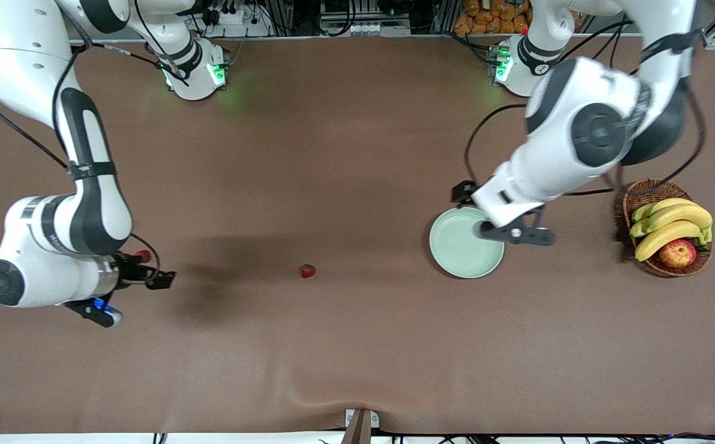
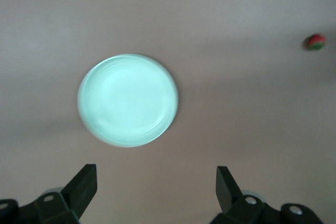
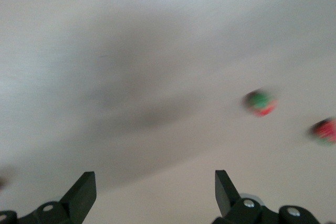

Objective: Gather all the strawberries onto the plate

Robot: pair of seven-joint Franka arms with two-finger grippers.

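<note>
While nothing is yet on the plate [image 1: 456, 250], the right gripper [image 1: 124, 290] hangs over the table [image 1: 345, 345] toward the right arm's end, its two fingers spread wide and holding nothing. One strawberry [image 1: 143, 254] peeks out red just beside that gripper, partly hidden by the wrist. A second strawberry [image 1: 307, 271] lies in the open near the table's middle, between the right gripper and the plate, and closer to the right gripper. The right wrist view shows two blurred berries [image 3: 260, 103] [image 3: 324, 130] off to one side of the open fingers [image 3: 81, 192], not between them; a third berry cannot be found for certain. Further along, the pale green plate sits toward the left arm's end. The left gripper [image 1: 516, 233] hovers at the plate's rim, fingers wide apart and empty. A wicker basket [image 1: 665, 227] of bananas and an apple stands near that end's edge. By this layout, the right arm is better placed for both berries.
</note>
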